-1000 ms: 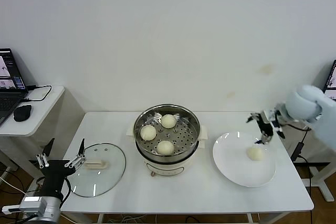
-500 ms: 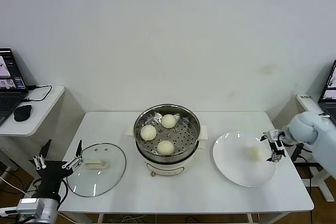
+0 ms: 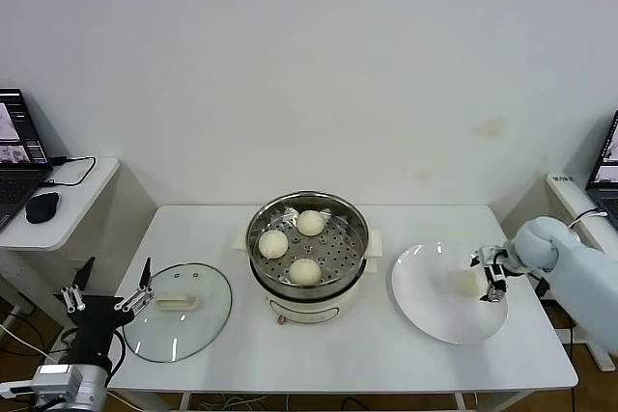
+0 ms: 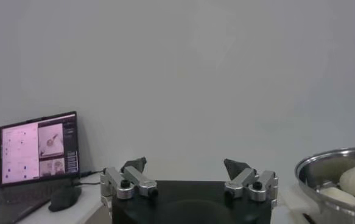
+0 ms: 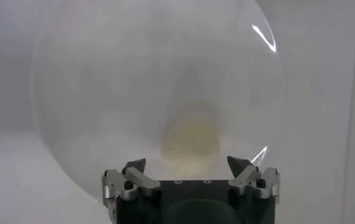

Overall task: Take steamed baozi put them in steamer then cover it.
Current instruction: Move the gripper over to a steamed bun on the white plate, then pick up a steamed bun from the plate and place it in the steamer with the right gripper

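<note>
Three steamed baozi (image 3: 305,271) lie on the perforated tray of the steel steamer (image 3: 307,248) at mid-table. A fourth baozi (image 3: 468,283) rests on the white plate (image 3: 425,320) to the right. My right gripper (image 3: 491,274) is down at the plate's right side, right next to this baozi. In the right wrist view the bun (image 5: 189,143) sits just ahead of the open right gripper (image 5: 191,163), its fingertips wide of the bun and apart from it. My left gripper (image 3: 106,287) waits open off the table's left end, holding nothing, as the left wrist view (image 4: 186,164) confirms.
A clear glass lid (image 3: 179,311) with a cream handle lies flat on the table left of the steamer. A side desk at far left holds a laptop (image 4: 40,146) and a mouse (image 3: 42,206). The wall runs close behind the table.
My right gripper has come down from above the plate's far edge to plate level beside the baozi. The left arm has barely shifted.
</note>
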Robot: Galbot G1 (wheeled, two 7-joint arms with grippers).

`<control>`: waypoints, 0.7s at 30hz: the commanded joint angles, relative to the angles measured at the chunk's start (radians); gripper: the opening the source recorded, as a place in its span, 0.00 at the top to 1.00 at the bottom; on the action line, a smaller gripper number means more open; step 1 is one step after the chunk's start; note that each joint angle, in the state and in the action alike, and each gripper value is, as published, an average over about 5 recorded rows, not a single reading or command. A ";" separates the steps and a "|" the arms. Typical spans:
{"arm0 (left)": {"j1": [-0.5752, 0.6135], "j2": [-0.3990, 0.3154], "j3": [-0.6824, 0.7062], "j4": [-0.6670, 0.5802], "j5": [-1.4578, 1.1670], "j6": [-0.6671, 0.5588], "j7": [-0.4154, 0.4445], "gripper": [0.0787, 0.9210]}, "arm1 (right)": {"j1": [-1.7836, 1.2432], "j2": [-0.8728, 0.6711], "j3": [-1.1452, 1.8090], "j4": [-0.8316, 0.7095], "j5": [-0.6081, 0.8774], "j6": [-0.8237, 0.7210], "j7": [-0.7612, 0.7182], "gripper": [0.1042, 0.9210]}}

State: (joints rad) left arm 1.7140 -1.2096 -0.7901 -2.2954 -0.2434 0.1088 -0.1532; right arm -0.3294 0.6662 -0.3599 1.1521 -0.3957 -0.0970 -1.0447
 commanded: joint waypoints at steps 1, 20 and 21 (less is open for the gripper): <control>0.000 -0.001 0.003 0.002 0.001 -0.001 0.000 0.12 | -0.012 0.059 0.020 -0.084 -0.024 0.006 0.010 0.19; 0.004 -0.002 0.000 -0.005 0.000 -0.002 0.000 0.12 | 0.238 -0.089 -0.173 0.075 0.165 -0.066 -0.038 0.49; 0.003 -0.002 0.001 -0.005 0.000 -0.002 0.000 0.12 | 0.286 -0.109 -0.213 0.096 0.194 -0.076 -0.043 0.49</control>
State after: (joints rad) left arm 1.7174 -1.2125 -0.7895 -2.3000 -0.2429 0.1067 -0.1534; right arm -0.2225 0.6504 -0.4314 1.1579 -0.3232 -0.1384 -1.0703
